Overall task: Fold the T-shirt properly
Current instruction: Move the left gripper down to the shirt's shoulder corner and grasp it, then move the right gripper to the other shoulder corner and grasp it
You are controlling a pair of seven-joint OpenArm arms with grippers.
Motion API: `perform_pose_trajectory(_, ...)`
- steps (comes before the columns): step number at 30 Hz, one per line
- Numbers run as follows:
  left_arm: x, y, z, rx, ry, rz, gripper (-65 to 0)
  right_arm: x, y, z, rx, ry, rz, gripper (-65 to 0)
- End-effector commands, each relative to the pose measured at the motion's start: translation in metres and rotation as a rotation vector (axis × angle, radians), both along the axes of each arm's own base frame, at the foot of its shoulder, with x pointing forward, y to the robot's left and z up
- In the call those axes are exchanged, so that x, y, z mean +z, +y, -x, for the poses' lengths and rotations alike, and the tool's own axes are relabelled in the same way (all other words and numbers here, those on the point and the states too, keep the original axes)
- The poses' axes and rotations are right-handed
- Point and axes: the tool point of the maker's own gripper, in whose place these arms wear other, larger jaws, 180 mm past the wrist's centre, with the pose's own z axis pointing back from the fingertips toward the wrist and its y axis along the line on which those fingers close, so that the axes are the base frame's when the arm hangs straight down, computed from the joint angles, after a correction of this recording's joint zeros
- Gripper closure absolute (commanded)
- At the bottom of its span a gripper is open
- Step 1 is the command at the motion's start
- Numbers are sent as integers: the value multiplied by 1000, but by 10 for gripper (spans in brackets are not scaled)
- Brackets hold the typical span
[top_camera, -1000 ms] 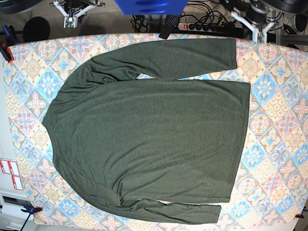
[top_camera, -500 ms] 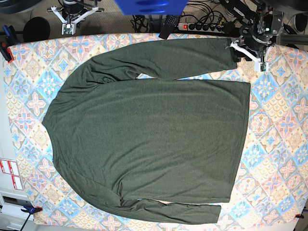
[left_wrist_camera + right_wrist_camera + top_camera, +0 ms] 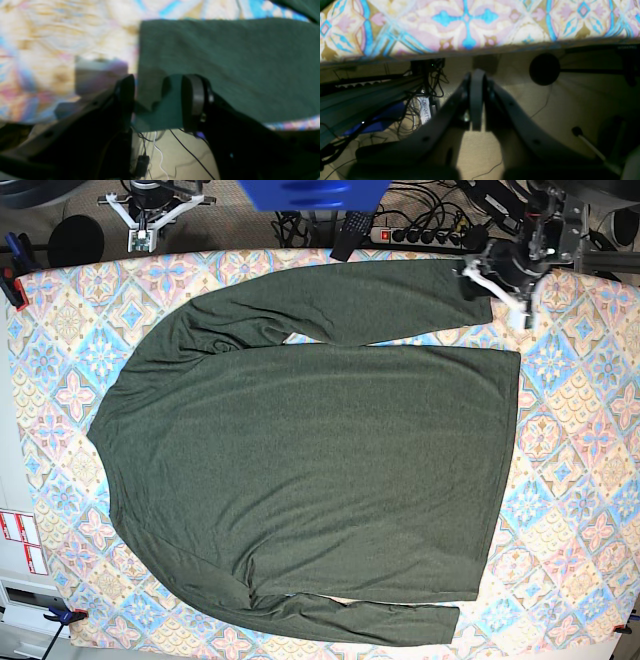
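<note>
The dark olive T-shirt point(image 3: 310, 450) lies flat on the patterned table point(image 3: 580, 430), collar to the left and both long sleeves folded in along its top and bottom. My left gripper point(image 3: 492, 280) is at the cuff of the upper sleeve point(image 3: 440, 290). In the left wrist view this left gripper point(image 3: 158, 100) is open, its jaws either side of the cuff's corner point(image 3: 160, 110) at the table's edge. My right gripper point(image 3: 140, 230) hangs behind the table's far left. The right wrist view shows the right gripper point(image 3: 476, 105) shut and empty, over the floor.
A power strip with cables point(image 3: 420, 235) and a blue object point(image 3: 310, 192) sit behind the far edge. Clamps grip the table at the left point(image 3: 12, 285) and bottom left point(image 3: 62, 615). A black round object point(image 3: 75, 235) stands at the far left.
My left arm came forward from behind the table and moved left onto the upper sleeve's cuff, and its jaws opened. The right arm barely moved. The shirt lies as before.
</note>
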Motion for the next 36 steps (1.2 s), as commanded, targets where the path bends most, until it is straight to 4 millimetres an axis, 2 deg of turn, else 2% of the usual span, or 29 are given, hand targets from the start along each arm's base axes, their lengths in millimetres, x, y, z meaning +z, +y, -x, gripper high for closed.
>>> perform_pose_trajectory(1,1,-8,2,-30,-2,9,-299,6,-3,-1,5,-17,12,0)
perform_pose_trajectory(4,-7,-15,11,-39,28,25,-297,6,-3,-1,5,-17,12,0)
perform_pose_trajectory(9,-24,-6,27,-8,87,15,-296,6,-3,-1,5,-17,12,0)
perform_pose_trajectory(12,-30,-6,23,9,94,18,-280,6,-3,-1,5,-17,12,0)
perform_pose_trajectory(14,-31,-4,23,14,94,17,-201,6,-3,-1,5,-17,12,0)
perform_pose_trajectory(17,-31,-4,21,14,91,17,-18,6,-3,-2,5,-18,12,0)
perform_pose_trajectory(18,-31,-5,21,13,93,18,0,6,-3,-3,5,-20,13,0)
perform_pose_trajectory(23,-29,-3,19,18,81,17,0,10,-3,-10,8,-39,14,0)
perform_pose_trajectory(28,-7,-13,-2,-7,-30,23,0,16,-3,-32,10,-96,17,-15)
perform_pose_trajectory(32,17,-13,-14,-32,-119,12,0,19,-3,-46,10,-128,17,-82)
perform_pose_trajectory(36,30,-20,-21,-49,-166,20,0,21,-3,-60,10,-159,17,-144)
